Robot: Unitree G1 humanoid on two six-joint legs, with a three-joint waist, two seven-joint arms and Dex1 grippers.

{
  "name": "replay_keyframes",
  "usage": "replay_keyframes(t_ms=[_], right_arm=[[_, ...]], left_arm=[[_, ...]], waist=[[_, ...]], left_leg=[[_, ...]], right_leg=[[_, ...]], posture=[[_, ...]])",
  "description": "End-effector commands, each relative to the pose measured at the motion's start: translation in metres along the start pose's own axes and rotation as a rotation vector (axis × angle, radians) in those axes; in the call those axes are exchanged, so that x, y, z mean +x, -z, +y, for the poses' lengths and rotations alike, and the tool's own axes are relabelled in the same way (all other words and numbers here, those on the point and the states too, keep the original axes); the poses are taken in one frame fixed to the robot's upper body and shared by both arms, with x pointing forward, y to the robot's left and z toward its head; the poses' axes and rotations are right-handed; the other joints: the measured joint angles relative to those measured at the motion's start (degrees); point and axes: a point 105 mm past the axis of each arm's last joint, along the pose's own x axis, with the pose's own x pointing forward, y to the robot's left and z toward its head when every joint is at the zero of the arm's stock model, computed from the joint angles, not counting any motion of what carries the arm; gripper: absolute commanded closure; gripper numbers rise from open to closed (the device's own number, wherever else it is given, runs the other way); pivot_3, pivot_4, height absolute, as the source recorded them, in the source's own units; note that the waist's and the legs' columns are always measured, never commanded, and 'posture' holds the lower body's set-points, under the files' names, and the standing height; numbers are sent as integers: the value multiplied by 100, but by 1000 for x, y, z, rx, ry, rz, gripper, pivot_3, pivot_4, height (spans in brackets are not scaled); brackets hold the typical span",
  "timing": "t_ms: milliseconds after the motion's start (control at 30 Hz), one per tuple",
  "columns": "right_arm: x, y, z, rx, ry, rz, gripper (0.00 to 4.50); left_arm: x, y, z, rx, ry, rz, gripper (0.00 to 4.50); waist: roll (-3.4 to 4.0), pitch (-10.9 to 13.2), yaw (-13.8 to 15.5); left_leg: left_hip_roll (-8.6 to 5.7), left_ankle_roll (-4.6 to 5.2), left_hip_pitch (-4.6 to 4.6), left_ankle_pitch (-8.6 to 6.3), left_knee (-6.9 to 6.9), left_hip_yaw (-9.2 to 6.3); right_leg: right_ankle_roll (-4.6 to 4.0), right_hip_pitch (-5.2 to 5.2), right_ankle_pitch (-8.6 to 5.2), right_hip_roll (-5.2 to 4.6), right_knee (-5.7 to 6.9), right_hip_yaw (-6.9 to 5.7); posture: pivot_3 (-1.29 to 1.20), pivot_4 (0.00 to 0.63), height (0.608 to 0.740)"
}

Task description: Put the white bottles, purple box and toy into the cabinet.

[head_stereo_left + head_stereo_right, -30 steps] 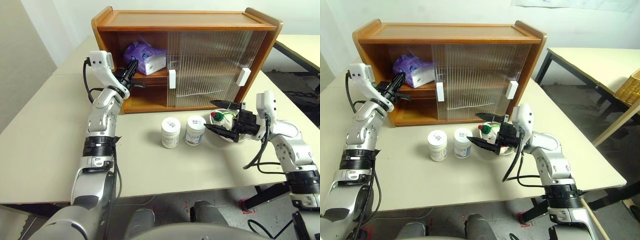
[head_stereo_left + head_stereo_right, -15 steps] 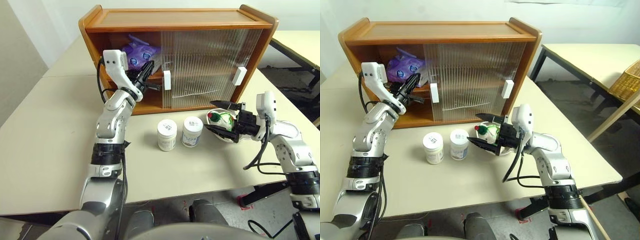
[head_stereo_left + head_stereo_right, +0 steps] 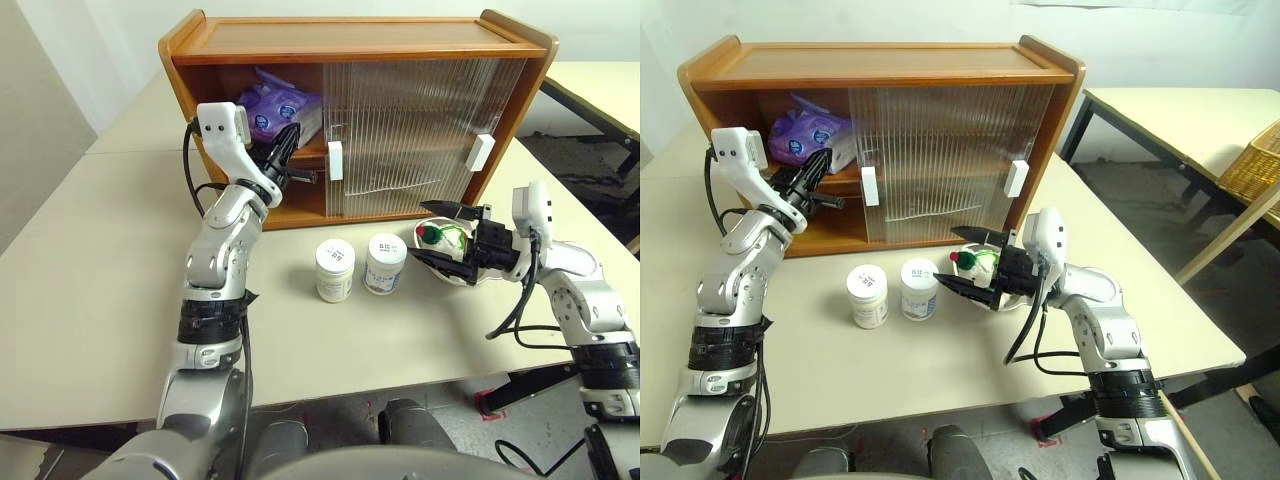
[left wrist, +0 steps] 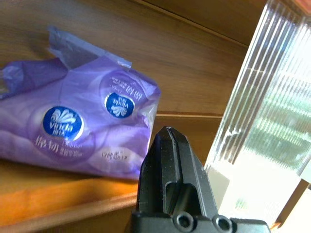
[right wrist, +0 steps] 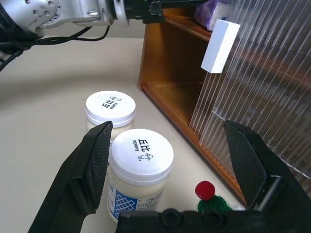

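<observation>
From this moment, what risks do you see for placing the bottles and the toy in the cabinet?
1. The two white bottles stand close together, so gripping one may tip the other.
2. The sliding doors cover the cabinet's right side; items must enter by the left opening.
3. The toy sits in a bowl that may slide.

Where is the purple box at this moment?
The purple box lies on the upper shelf in the open left part of the cabinet, left of the ribbed sliding doors, just beyond the shut left claw.
</observation>
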Motion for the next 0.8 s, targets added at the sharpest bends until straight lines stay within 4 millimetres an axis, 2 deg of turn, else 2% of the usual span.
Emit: replay_keyframes(t_ms=[33, 100, 167, 200, 267, 467, 533, 600, 667, 800], right_arm=[[1, -1, 0, -4, -7, -2, 0], [2, -1, 0, -4, -11, -3, 0], [3, -1, -1, -5, -12, -3, 0], [3, -1, -2, -6, -13, -3, 0], [4, -1, -3, -7, -14, -3, 0], [4, -1, -4, -6, -21, -3, 0], [4, -1, -4, -5, -23, -2, 0], [4, -2, -5, -6, -25, -3, 0], [4, -2, -6, -7, -26, -4, 0], [3, -5, -8, -7, -24, -9, 0]], left_arm=[[-1, -1, -15, -52, 89, -8, 4484], [-1, -6, -28, -90, 182, -22, 4484], [-3, -9, -30, -70, 231, -26, 4484], [-5, -12, -30, -72, 259, -26, 4098], [-8, -17, -29, -63, 298, -32, 3601], [-33, -34, -11, -42, 432, -16, 1445], [-46, -35, -7, -61, 482, 20, 712], [-63, -28, -8, 36, 565, 61, 47], [-74, -17, -6, 87, 605, 107, 47], [-100, 2, -1, 56, 694, 226, 47]], waist=[[0, 0, 5], [0, 0, 15], [0, 0, 26], [0, 0, 25], [0, 0, 17], [1, -1, 38], [2, -1, 49], [6, -3, 54], [7, -4, 56], [7, -4, 65]], left_leg=[[0, 0, 0, 0, 0, 0], [0, 0, 0, 0, 1, 0], [0, 0, 0, 0, 2, 0], [0, 0, 1, 0, 2, 0], [0, -1, 4, -1, 1, 0], [1, -1, 9, -1, -3, 0], [1, -2, 8, -2, -1, 0], [1, -5, 9, -3, -4, 0], [1, -15, 12, -9, -6, 0], [4, -21, 10, -13, -7, -1]], right_leg=[[-1, 0, 1, 0, 0, 0], [-5, 0, 3, 0, 0, 0], [-5, 1, 3, 0, 0, 0], [-6, 1, 3, 0, 1, 0], [-6, 1, 4, 0, 3, 0], [-7, 0, 4, 0, 11, -1], [-11, 0, 5, 0, 11, 0], [-17, -1, 4, 0, 11, 0], [-27, -6, -2, 0, 13, 0], [-42, -21, -2, 0, 15, 0]], posture=[[-141, 0, 740], [-137, 0, 740], [-135, 0, 740], [-132, 0, 740], [-130, 0, 740], [-117, 0, 740], [-112, 0, 740], [-110, 0, 740], [-108, 0, 740], [-111, 0, 740]])
